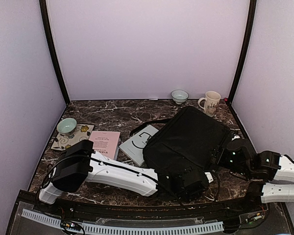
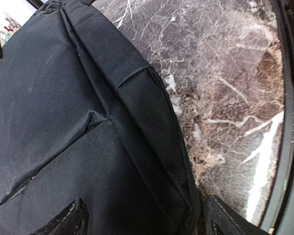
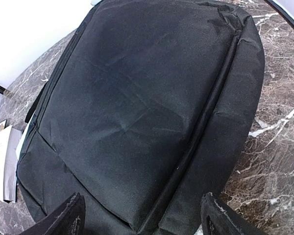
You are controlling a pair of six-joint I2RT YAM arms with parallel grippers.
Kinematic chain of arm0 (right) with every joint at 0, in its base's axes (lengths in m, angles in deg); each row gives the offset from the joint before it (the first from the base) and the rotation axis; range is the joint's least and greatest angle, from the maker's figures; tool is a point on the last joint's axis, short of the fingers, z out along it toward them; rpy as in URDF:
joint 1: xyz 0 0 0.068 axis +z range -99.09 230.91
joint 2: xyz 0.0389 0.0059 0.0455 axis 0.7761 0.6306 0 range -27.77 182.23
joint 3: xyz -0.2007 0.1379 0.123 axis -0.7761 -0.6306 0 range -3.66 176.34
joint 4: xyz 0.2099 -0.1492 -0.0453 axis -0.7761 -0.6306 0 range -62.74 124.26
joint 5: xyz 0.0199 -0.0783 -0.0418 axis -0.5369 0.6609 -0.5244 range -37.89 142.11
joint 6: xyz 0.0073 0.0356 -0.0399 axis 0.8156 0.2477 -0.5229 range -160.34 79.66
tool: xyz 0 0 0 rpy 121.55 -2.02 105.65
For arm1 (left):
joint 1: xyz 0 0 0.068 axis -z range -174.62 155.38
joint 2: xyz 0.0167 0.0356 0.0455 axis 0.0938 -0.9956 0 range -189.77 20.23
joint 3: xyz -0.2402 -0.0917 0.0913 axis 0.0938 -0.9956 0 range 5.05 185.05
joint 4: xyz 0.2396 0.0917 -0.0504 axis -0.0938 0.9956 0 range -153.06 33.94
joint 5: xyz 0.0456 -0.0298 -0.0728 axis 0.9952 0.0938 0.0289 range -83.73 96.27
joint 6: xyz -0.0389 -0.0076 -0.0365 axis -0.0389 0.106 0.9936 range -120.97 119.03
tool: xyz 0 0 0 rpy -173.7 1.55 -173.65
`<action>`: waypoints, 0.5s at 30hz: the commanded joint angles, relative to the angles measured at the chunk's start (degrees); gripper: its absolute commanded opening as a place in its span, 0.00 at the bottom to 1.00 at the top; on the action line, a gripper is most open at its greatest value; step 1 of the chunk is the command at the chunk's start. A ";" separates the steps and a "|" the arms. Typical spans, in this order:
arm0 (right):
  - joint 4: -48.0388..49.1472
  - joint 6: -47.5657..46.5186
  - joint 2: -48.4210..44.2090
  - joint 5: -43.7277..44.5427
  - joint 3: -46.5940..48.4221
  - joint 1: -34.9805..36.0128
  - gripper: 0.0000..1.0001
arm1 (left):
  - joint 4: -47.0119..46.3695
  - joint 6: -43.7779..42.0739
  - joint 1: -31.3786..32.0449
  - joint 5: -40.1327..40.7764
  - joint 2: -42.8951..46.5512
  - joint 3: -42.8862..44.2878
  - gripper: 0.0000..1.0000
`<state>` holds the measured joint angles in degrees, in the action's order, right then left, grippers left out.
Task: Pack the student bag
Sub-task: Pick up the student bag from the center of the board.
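Bag (image 1: pixel 188 139): black fabric, zipper seams, lying flat, right of centre toward the table's (image 1: pixel 112 113) near edge | left gripper (image 2: pixel 147 223): jaws spread over its side seam | right gripper (image 3: pixel 144 219): jaws spread over its end

I see a dark, white-veined marble worktop (image 1: pixel 112 115) boxed in by plain pale lilac walls (image 1: pixel 147 49) with black corner posts (image 1: pixel 54 54).

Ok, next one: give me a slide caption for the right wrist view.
Open right gripper poised over the black student bag lying on the marble table, a book peeking out beside it.
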<state>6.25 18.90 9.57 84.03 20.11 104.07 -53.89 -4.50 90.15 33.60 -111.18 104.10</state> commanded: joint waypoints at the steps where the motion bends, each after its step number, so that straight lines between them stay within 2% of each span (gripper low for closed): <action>1: 1.98 -0.45 -1.01 0.20 -1.04 0.36 0.81 | 1.37 -1.61 0.31 4.90 -0.83 1.54 0.81; 9: 3.50 -1.01 0.18 -0.59 -1.65 0.36 0.81 | 1.82 -2.51 0.42 8.72 -1.22 2.84 0.69; 15: 4.36 -1.58 1.47 -1.18 -1.72 0.38 0.81 | 4.83 -2.60 0.96 7.26 -0.82 6.05 0.69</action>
<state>8.33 18.34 10.57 83.18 18.91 104.07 -51.72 -6.55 90.90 39.72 -112.93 107.22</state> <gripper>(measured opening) 0.813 0.685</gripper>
